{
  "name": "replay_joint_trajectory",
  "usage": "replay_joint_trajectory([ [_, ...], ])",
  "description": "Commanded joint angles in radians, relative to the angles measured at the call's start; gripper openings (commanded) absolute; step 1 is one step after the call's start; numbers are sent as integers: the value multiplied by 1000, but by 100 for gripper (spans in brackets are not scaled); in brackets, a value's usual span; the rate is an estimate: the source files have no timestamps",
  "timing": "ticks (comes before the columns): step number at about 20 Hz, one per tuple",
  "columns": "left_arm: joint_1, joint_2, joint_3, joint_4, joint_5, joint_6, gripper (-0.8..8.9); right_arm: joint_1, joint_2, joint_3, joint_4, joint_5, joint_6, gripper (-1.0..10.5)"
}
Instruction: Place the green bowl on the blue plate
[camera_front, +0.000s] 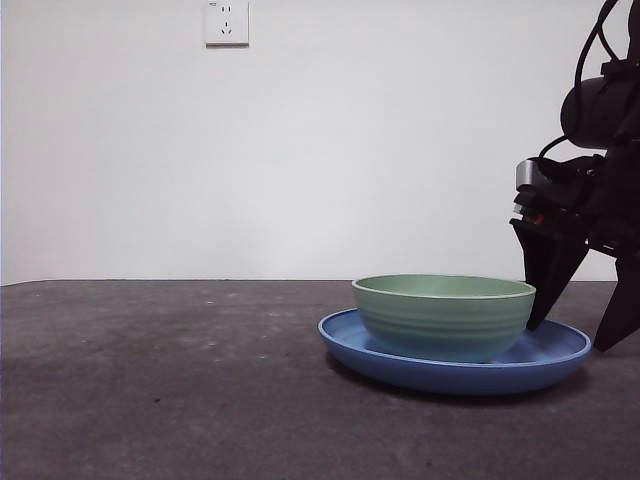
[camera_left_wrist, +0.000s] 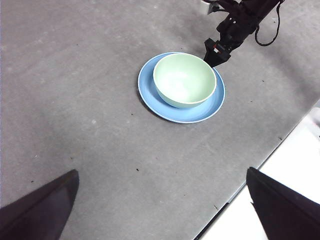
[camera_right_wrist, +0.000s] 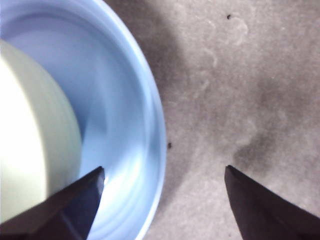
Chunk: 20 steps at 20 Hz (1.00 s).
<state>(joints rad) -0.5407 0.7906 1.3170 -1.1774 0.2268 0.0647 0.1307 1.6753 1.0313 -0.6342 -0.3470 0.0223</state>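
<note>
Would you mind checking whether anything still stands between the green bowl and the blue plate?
Nothing visible does: the green bowl already sits on the blue plate. The right gripper is open beside the plate's rim, holding nothing; the left gripper waits well away.

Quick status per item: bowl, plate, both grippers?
green bowl: upright, empty, sitting on the plate, not gripped.
blue plate: flat on the table, bowl on it.
right gripper: jaws open, straddling the plate's rim beside the bowl.
left gripper: jaws open, holding nothing, away from the plate.
</note>
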Motion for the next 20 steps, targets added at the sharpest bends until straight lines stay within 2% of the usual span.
replay_joint_trajectory([
  [1, -3, 3, 9, 11, 2, -1, 720, 2, 34, 14, 7, -3, -18, 328],
  [3, -3, 3, 9, 11, 2, -1, 720, 2, 41, 14, 15, -3, -24, 265],
  [7, -3, 4, 9, 11, 2, -1, 720, 2, 53, 14, 31, -5, -24, 245],
  [9, -3, 4, 9, 11, 2, -1, 720, 2, 53, 14, 34, -6, -24, 172],
  [13, -3, 4, 9, 11, 2, -1, 720, 2, 58, 14, 35, -46, -30, 158],
  [18, -3, 3, 9, 11, 2, -2, 720, 2, 71, 14, 27, -45, -29, 18],
  [20, -3, 3, 9, 11, 2, -2, 720, 2, 71, 14, 27, -45, -12, 13],
])
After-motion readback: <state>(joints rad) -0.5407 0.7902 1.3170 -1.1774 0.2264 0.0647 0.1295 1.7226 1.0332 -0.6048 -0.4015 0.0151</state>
